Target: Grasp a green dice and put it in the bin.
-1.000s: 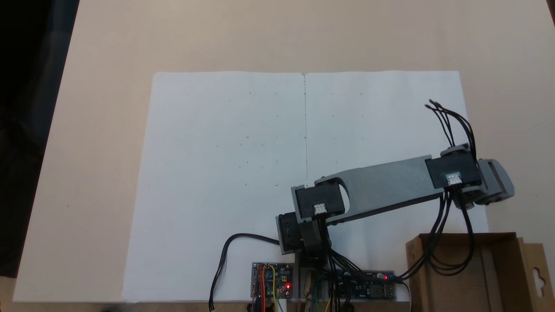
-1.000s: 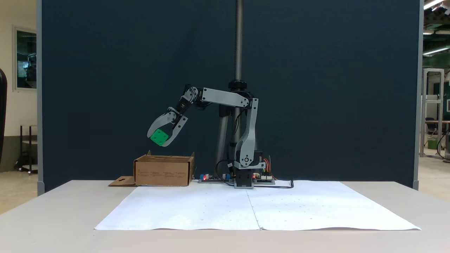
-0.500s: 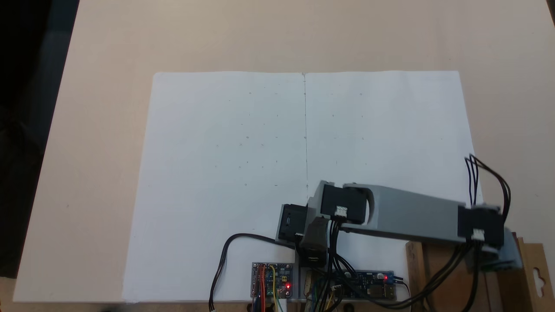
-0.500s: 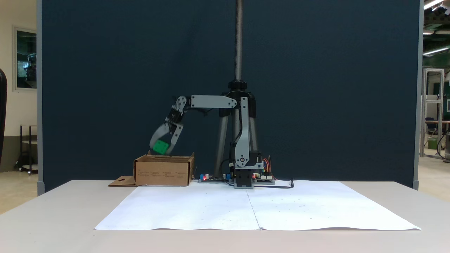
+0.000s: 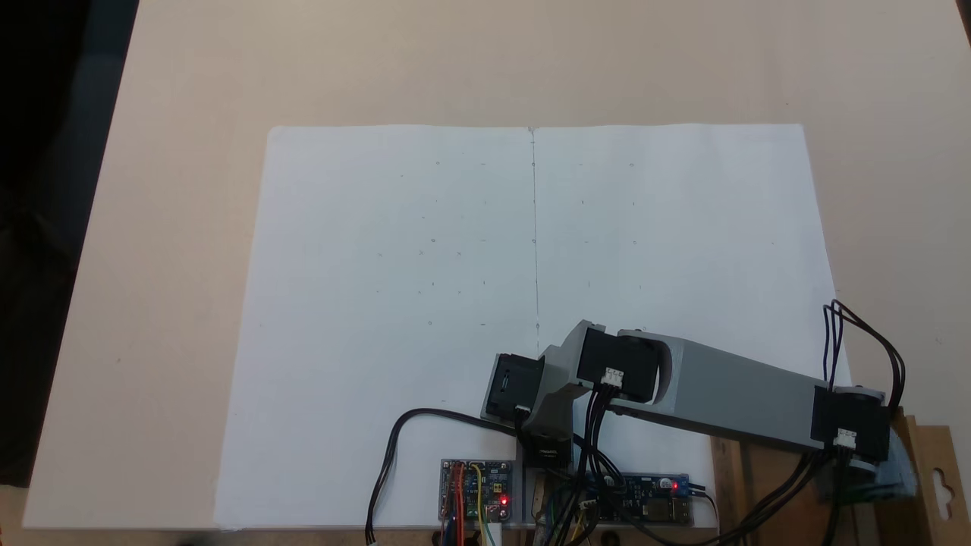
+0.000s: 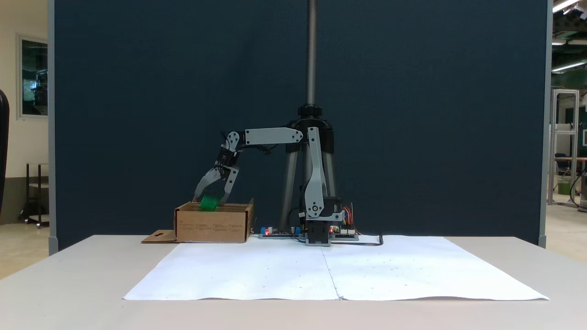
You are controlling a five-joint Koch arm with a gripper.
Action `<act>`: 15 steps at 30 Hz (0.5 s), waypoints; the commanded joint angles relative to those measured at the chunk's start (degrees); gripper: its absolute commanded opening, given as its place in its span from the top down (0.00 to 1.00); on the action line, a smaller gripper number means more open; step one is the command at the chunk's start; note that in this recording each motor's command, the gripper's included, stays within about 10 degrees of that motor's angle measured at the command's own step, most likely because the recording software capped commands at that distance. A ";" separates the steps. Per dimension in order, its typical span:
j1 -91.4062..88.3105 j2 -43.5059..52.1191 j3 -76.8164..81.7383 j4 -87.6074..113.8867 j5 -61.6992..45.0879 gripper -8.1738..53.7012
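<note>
Centrally, green dice (image 6: 209,202): small bright green cube, blurred, pips not legible. Pincer (image 6: 208,201): grey jaws slightly parted, opening and letting go of the cube, tips level with the rim of the bin (image 6: 212,223). Dice loose between the jaw tips, at the mouth of the bin, partly below its rim. Bin: low brown cardboard box at the rear edge of the surface (image 6: 82,275), beside the white paper sheet (image 6: 321,270); flap with hanger-hole cutout (image 5: 937,478) flat alongside. Arm (image 5: 728,394) extended over the bin.
</note>
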 commanded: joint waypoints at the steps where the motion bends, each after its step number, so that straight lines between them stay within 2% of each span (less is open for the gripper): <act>1: 1.41 0.88 -1.93 -3.25 -6.06 0.21; 9: -0.09 3.96 -1.93 -3.08 -4.92 0.21; 15: -6.68 10.37 -1.93 -3.34 5.54 0.21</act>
